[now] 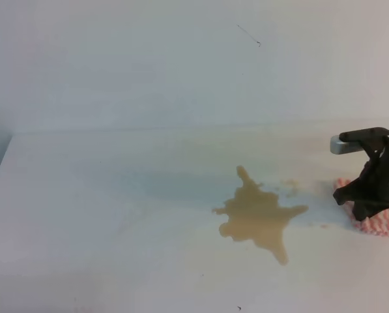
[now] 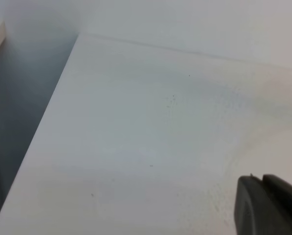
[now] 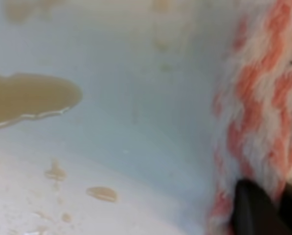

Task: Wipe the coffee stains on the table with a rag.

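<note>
1. One soft cloth is the thing to handle here. In the high view the rag (image 1: 378, 223) is lying flat on the white worktop (image 1: 116, 215), just beside the coffee stains (image 1: 259, 215) on the side nearer the right arm. The right hand (image 1: 365, 210) is standing down on the rag's middle and far part, covering much of it. Whether its jaws are already pinching the cloth I cannot tell from here. The main splash is sitting toward the middle of the worktop, and a fainter smear is lying between it and the rag.

2. The left wrist view is showing only bare worktop away from the stains, with a dark tip of the left hand (image 2: 263, 205) at the lower corner. Its jaws are too little in view to say whether they are parted or clenched.

3. In the right wrist view the rag (image 3: 263, 112) is looking fuzzy and limp, so it is likely light, easily bunched and absorbent. A dark fingertip (image 3: 256, 210) is pressing at its edge, and I cannot tell whether the jaws are gripping. One arm of the splash (image 3: 28, 98) and small droplets (image 3: 101, 194) are lying near that edge. A pinch of gathered cloth, well in from the edge, should be holding best, since a flat rag is offering little to catch.
</note>
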Controlling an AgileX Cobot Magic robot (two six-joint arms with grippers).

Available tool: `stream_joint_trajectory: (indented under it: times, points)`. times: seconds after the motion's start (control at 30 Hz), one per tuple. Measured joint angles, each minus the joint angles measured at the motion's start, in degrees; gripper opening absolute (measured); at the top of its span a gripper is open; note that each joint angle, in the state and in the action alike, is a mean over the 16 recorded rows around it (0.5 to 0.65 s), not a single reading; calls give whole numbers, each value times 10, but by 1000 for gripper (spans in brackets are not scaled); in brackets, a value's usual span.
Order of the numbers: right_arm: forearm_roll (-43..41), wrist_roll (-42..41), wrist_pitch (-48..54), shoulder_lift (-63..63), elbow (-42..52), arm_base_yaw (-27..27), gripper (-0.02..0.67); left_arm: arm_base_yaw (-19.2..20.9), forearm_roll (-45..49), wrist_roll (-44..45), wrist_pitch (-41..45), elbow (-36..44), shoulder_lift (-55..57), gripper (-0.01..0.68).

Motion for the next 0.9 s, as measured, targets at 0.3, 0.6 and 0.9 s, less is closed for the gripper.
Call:
stream_joint_trajectory:
  times: [0.3, 0.6, 0.9]
  points:
    - [65, -55, 15, 0, 0, 0, 24, 0, 0, 0, 0, 0, 0, 1]
    - [109, -80, 24, 5, 0, 9, 20, 0, 0, 0, 0, 0, 0, 1]
    - [112, -81, 17, 13, -5, 53, 20, 0, 0, 0, 0, 0, 0, 1]
